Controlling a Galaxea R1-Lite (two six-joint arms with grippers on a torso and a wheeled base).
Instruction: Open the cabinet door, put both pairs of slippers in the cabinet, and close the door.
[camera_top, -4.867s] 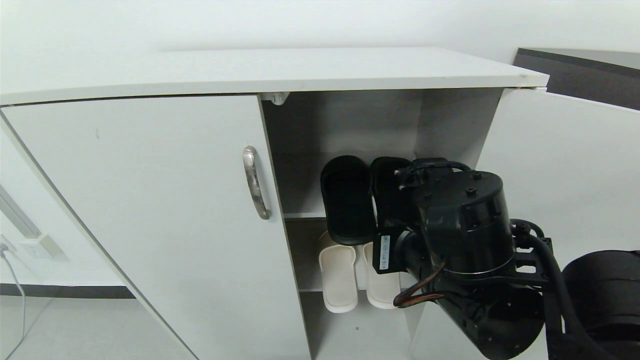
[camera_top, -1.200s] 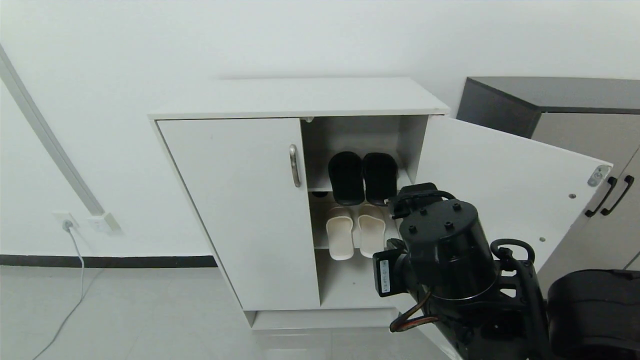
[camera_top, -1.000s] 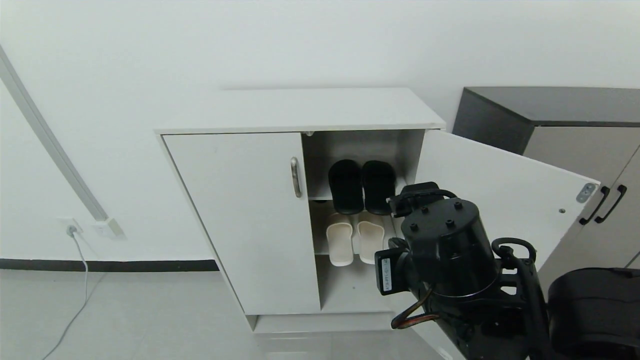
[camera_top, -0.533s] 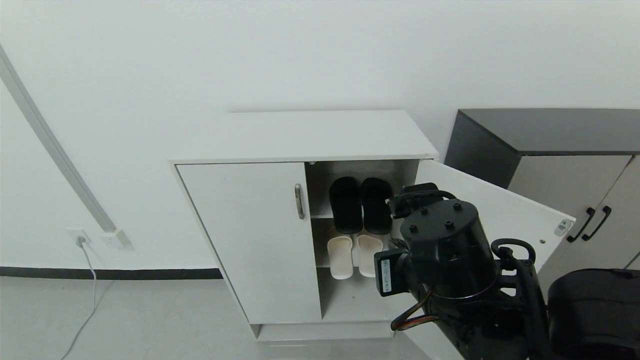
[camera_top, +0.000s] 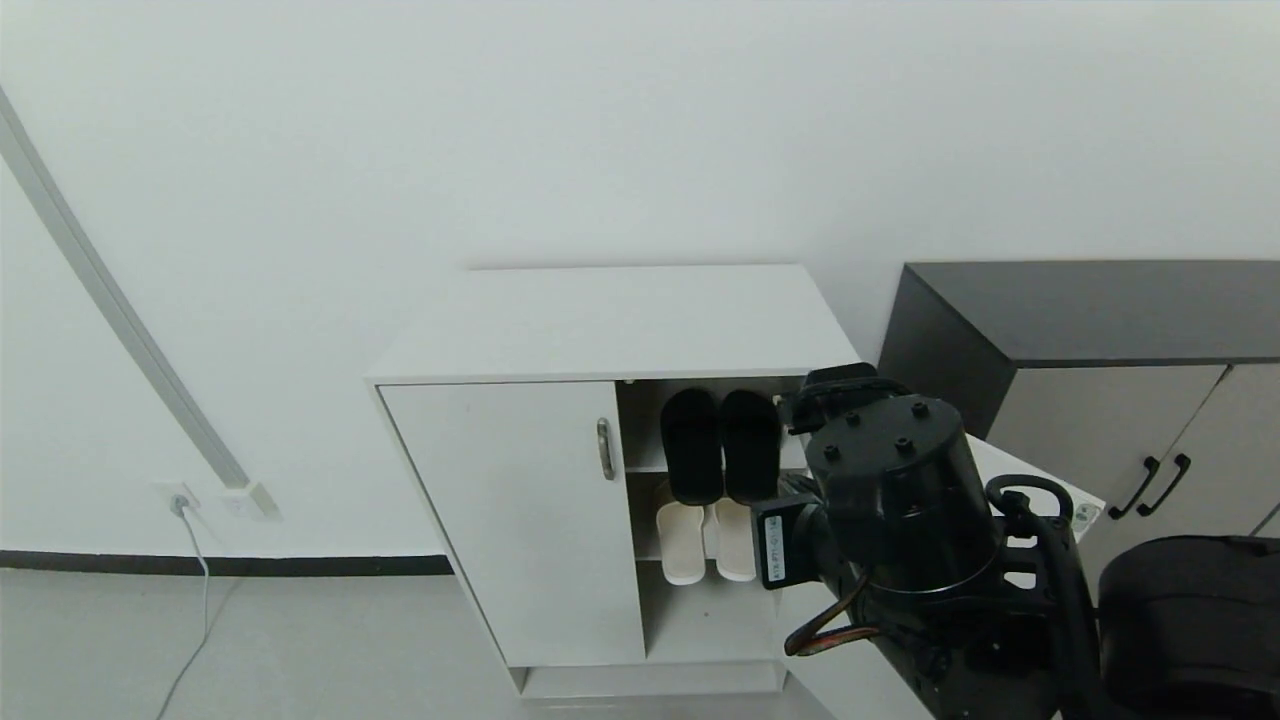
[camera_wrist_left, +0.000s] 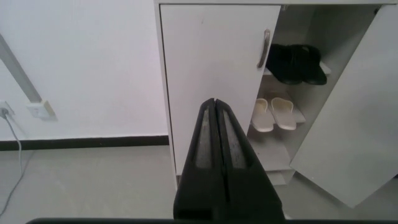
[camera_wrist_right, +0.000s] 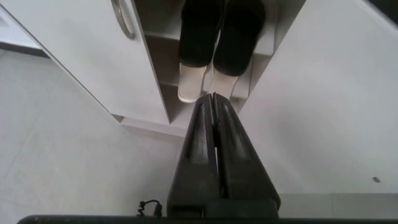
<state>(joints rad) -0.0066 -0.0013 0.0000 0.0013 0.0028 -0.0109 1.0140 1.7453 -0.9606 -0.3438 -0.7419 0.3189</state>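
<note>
**slippers shelved, door left to shut**

at the lower left of the head view i see a wall socket (camera_top: 180, 497) with a cable hanging to the floor, well apart from the work. right of it, in the middle of the frame, stands the white cabinet (camera_top: 610, 320). its left door (camera_top: 500, 510) is closed, with the metal handle (camera_top: 605, 449) on the edge next to the opening.

just right of the handle the compartment is open. the black slippers (camera_top: 720, 445) lie side by side on the upper shelf, their ends overhanging its front edge. the white slippers (camera_top: 700, 540) lie side by side on the shelf below. the bottom bay holds nothing i can make out.

further right the open door (camera_wrist_left: 348, 124) swings out towards me, partly hidden in the head view by my right arm (camera_top: 900, 500). at the far right stands a dark-topped grey cabinet (camera_top: 1100, 320), which plays no part.

the left gripper (camera_wrist_left: 214, 101) has its fingers pressed together on nothing and points at the closed left door from well back. the right gripper (camera_wrist_right: 214, 95) is also together and empty, aimed at the open compartment with the open door beside it.

by my reading, opening and both placements are done. what is left is closing the door. i judge that calls for getting the right arm round to the outer face of the open door and pushing it home. the overhanging black slippers could catch the door.
</note>
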